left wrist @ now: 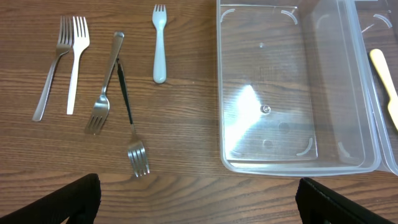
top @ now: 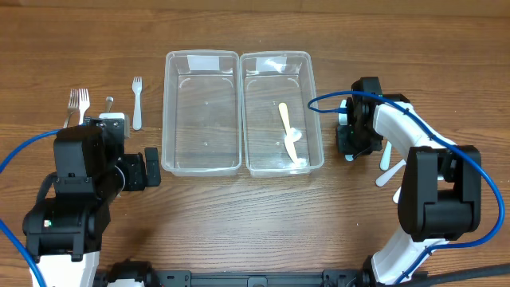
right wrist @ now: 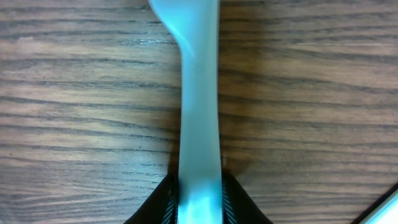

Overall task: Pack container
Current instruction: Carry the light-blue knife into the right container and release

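Observation:
Two clear plastic containers stand side by side. The left container point(top: 201, 163) point(left wrist: 292, 158) is empty. The right container point(top: 280, 166) holds a cream plastic knife point(top: 288, 131). My right gripper point(top: 349, 134) point(right wrist: 199, 202) is just right of that container, low over the table, and shut on the handle of a light blue plastic utensil point(right wrist: 199, 106); its head is out of view. My left gripper point(top: 142, 170) point(left wrist: 196, 199) is open and empty, in front of several forks and the left container's near corner.
Left of the containers lie a light blue plastic fork point(left wrist: 160, 43) point(top: 136, 100), a metal fork point(left wrist: 104, 87), a black-handled fork point(left wrist: 132, 134) and a pair of forks point(left wrist: 65, 62) point(top: 77, 102). White plastic utensils point(top: 388, 159) lie by the right arm.

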You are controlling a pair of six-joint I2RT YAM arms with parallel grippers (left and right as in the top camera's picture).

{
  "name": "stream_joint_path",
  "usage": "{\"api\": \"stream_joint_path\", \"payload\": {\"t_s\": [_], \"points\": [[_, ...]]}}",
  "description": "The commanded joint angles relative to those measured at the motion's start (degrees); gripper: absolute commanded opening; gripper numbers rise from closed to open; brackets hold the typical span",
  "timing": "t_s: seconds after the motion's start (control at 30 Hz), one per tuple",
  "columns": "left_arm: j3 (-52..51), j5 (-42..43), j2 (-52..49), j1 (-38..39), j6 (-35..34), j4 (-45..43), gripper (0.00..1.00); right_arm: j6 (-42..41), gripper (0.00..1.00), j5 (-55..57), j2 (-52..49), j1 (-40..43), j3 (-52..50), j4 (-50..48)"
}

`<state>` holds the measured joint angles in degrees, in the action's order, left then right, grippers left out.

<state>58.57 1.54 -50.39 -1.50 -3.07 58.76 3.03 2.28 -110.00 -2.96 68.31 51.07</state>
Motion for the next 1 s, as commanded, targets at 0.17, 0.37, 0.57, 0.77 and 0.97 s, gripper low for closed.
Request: {"api": "stream_joint_path", "payload": {"t_s": [0.17,0.37,0.57,0.77,0.97], "points": [[1.4,0.9,0.1,0.0,-0.8,-0.1,1.00,-1.6,0.04,-1.6,-2.6,0.0,-0.4,-0.6],[1.4,0.9,0.1,0.0,-0.8,-0.1,1.00,-3.3,0.04,-1.5,3.1,0.0,9.7,7.2],[1.4,0.9,0.1,0.0,-0.8,-0.1,1.00,-3.5,0.04,-0.7,11.5,-6.3,32.0,19.1],[1.4,0.9,0.1,0.0,-0.8,-0.1,1.00,-10.3,0.04,-0.2,8.1,-19.8,33.9,16.3],[1.4,0.9,0.1,0.0,-0.8,-0.1,1.00,-12.3,0.04,-0.6,-5.7,-24.7,33.3,15.7]]}}
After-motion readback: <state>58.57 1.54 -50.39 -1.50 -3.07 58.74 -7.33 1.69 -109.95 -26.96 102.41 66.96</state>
